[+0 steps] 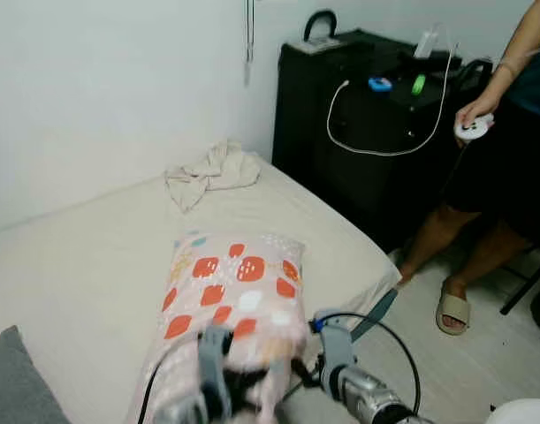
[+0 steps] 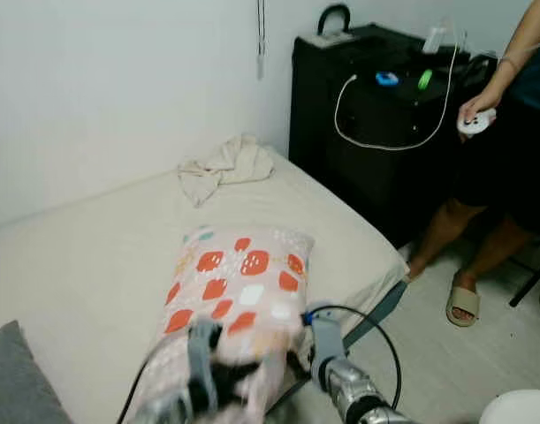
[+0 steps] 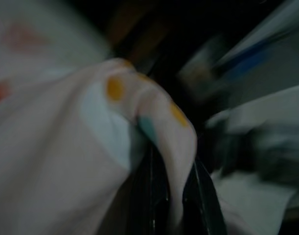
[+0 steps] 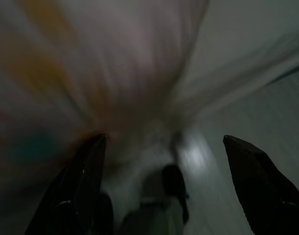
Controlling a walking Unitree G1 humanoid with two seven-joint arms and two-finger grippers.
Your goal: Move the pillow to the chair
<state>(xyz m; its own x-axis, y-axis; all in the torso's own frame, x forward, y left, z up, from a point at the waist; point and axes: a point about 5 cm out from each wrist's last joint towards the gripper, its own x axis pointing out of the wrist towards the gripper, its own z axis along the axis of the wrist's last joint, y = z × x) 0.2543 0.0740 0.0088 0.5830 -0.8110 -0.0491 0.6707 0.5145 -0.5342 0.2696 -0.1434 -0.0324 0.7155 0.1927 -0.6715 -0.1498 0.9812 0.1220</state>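
The pillow (image 1: 239, 287), pale pink with red and white patches, lies lengthwise on the bed (image 1: 84, 274) near its right edge. Both grippers are at the pillow's near end. My left gripper (image 3: 173, 164) is shut on a fold of the pillow's fabric, which is pinched between its fingers (image 3: 150, 196). Beside the pillow's near right corner, my right gripper (image 4: 164, 142) stands open, its fingers (image 4: 85, 176) spread wide with the blurred pillow just beyond them. A thin black slanted leg (image 1: 526, 284), perhaps of a chair, shows at the far right behind a person.
A person (image 1: 495, 177) stands by the bed's right side holding a white controller (image 1: 473, 129). A black cabinet (image 1: 367, 132) with cables is against the wall. A crumpled cloth (image 1: 212, 172) lies at the bed's far end, and a grey cushion (image 1: 13, 380) at the near left.
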